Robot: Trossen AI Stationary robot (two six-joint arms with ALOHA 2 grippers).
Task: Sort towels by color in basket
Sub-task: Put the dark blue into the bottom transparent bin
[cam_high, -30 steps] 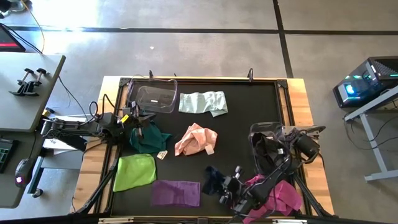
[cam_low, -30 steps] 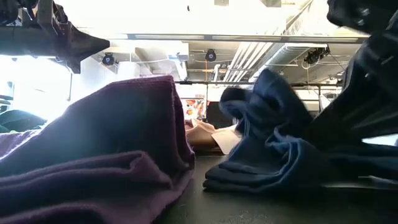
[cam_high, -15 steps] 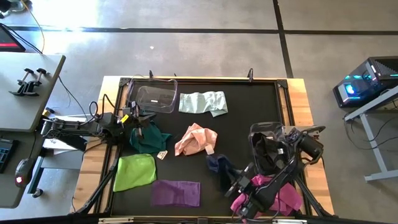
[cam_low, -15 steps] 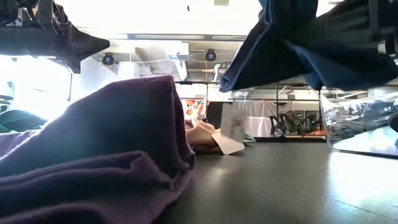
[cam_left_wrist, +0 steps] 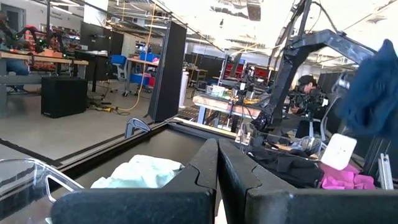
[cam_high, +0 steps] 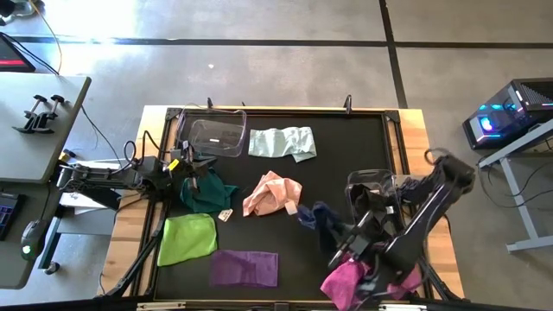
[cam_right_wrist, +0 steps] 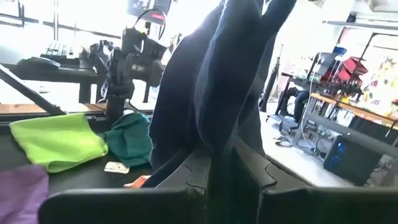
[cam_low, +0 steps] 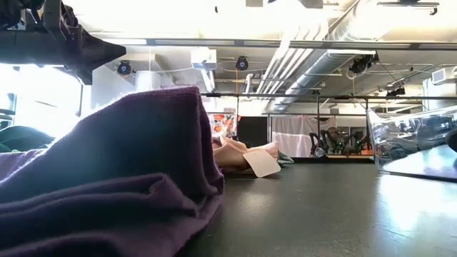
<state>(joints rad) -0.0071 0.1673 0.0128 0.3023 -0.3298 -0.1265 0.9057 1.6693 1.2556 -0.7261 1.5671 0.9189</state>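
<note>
My right gripper (cam_high: 337, 238) is raised over the table's near right part, shut on the navy towel (cam_high: 316, 218), which also shows in the left wrist view (cam_left_wrist: 373, 93). On the table lie the mint (cam_high: 282, 142), peach-pink (cam_high: 272, 194), dark teal (cam_high: 206, 192), lime green (cam_high: 187, 238) and purple (cam_high: 244, 268) towels. The magenta towel (cam_high: 359, 278) lies under the right arm. A black towel (cam_high: 370, 207) sits in the clear basket (cam_high: 356, 179) on the right. My left gripper (cam_left_wrist: 217, 168) waits shut at the table's left edge. My right gripper pinches a bunched fold of the navy towel (cam_right_wrist: 214, 140) between its two fingers (cam_right_wrist: 252, 171), which point about level. Several layers are gathered in the hold. The towel hangs clear of the table, its white label (cam_left_wrist: 339, 149) dangling below it.
A second clear basket (cam_high: 212, 136) stands at the far left, beside my left arm. A small white label (cam_high: 225, 215) lies near the dark teal towel. The purple towel (cam_low: 128, 164) fills the left of the low view.
My right gripper has risen from near the table's near edge and tipped up to about level, carrying the navy towel. The towel, which was bunched on the table, is now lifted clear and has moved toward the far edge, out of the low view.
</note>
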